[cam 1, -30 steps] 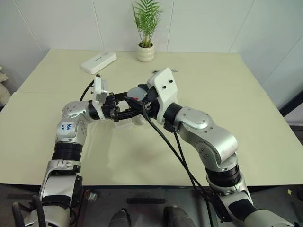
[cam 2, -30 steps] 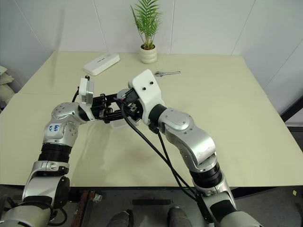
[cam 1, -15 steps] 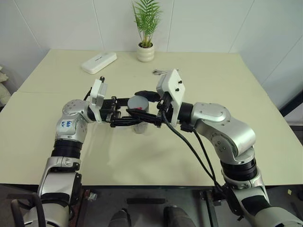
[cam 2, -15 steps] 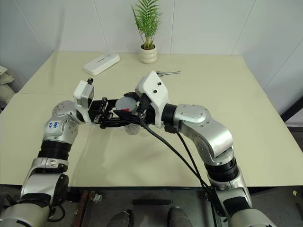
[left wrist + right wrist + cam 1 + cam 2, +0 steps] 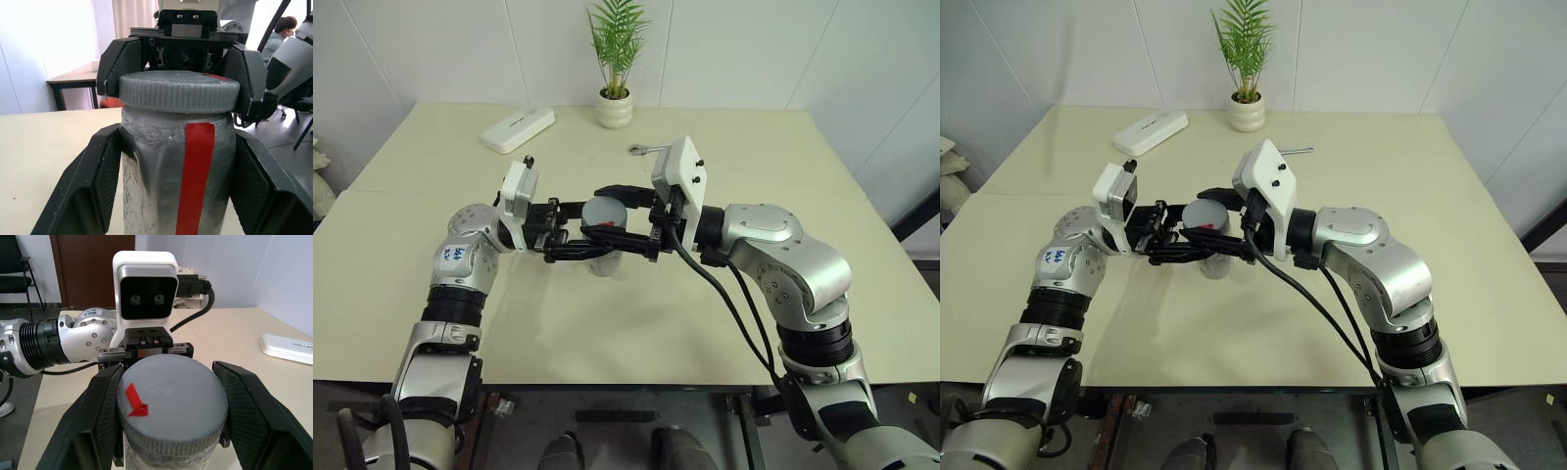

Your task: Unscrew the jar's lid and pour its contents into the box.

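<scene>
Looking for print first, I find no readable brand or label: the jar (image 5: 171, 181) carries a red stripe down its silvery, scuffed side, the lid (image 5: 172, 404) has a small red arrow-like mark on its grey top, and blue handwriting on a sticker on my left upper arm is too small to read. I have the jar upright above the middle of the table (image 5: 803, 284), between my two arms, which reach in from either side. My left gripper (image 5: 607, 238) has its fingers (image 5: 93, 191) clamped on the jar's body, one on each side below the lid. My right gripper (image 5: 615, 220) has its fingers (image 5: 249, 416) closed on the ribbed rim of the lid, which still sits on the jar. Under the jar, partly hidden by both grippers, I see a bit of something pale and clear that may be the box (image 5: 604, 262), though I cannot tell for sure. At the far edge stand a white pot with a green plant (image 5: 615, 98) and a flat white oblong case (image 5: 518, 128), well apart from the jar, and a metal wrench (image 5: 642, 149) lies just behind my right wrist camera housing. Behind my right arm, in the left wrist view, a person (image 5: 286, 27) sits in the background.
</scene>
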Tool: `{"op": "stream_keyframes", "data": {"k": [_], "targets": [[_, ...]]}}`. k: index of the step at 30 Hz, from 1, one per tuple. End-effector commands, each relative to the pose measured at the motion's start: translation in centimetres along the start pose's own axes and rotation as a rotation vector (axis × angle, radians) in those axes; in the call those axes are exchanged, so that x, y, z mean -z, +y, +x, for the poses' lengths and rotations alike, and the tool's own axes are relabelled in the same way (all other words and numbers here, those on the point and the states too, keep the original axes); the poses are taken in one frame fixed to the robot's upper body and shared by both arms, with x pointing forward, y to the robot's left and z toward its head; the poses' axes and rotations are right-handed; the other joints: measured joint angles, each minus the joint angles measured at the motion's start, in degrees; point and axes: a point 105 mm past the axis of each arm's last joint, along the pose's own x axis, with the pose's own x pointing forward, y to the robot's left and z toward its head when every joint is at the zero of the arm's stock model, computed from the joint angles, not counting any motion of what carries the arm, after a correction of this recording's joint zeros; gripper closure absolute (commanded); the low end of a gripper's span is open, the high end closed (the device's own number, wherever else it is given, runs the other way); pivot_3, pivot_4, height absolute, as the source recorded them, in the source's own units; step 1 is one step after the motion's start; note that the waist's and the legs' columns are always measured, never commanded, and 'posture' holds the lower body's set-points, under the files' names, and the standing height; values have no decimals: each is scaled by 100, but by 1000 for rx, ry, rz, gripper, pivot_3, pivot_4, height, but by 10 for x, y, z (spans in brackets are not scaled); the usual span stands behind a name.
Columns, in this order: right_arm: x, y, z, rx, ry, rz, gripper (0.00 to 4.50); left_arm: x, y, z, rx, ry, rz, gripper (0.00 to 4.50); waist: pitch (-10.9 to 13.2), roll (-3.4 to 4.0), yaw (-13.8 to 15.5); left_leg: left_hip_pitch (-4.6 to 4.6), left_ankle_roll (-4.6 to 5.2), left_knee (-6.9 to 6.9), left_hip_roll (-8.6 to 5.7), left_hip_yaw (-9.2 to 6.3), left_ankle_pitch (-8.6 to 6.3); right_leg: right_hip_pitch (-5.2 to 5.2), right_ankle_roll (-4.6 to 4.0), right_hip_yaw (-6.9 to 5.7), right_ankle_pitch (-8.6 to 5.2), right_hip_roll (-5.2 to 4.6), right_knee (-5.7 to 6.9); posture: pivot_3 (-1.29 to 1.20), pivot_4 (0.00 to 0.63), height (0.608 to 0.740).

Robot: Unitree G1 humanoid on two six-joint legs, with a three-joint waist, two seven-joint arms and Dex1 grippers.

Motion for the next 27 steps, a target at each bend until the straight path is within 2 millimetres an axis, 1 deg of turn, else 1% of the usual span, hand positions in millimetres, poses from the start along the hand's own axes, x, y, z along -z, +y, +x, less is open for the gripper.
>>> {"op": "stream_keyframes", "data": {"k": [1,2,4,5,6,18,24,27], "targets": [[-29,66,12,-360,-133,-77,1585,-7,-2,-12,2,-20,0,1793,0,0,0,0,0,0,0,0,0,0,0,0,0,0,0,0,150,740],[-29,65,13,-353,-132,-78,1190,-7,-3,-12,3,-26,1,1793,0,0,0,0,0,0,0,0,0,0,0,0,0,0,0,0,150,740],[-28,64,13,-344,-129,-82,576,-7,-5,-12,9,-32,-1,1793,0,0,-3,0,0,0,0,0,0,0,0,0,0,0,0,0,150,740],[-28,63,14,-342,-127,-83,148,-7,-6,-12,11,-31,-2,1794,0,0,-2,0,0,0,0,0,0,0,0,0,0,0,0,0,150,740],[-28,60,15,-321,-127,-85,0,-6,-7,-11,16,-31,-4,1794,0,0,0,0,0,0,0,0,0,0,0,0,0,0,0,0,150,740],[-32,38,20,-189,-141,-110,0,-5,-16,-11,55,-36,-2,1800,0,0,3,1,0,3,0,0,0,1,0,0,0,0,2,0,150,740],[-35,29,22,-154,-148,-116,0,0,-18,-11,73,-27,1,1801,0,0,0,1,0,3,0,0,0,1,0,0,0,0,3,0,150,740],[-34,25,24,-139,-143,-112,0,-1,-19,-9,79,-45,6,1803,0,0,-2,1,0,2,0,0,0,1,0,0,0,0,2,0,150,740]]}}
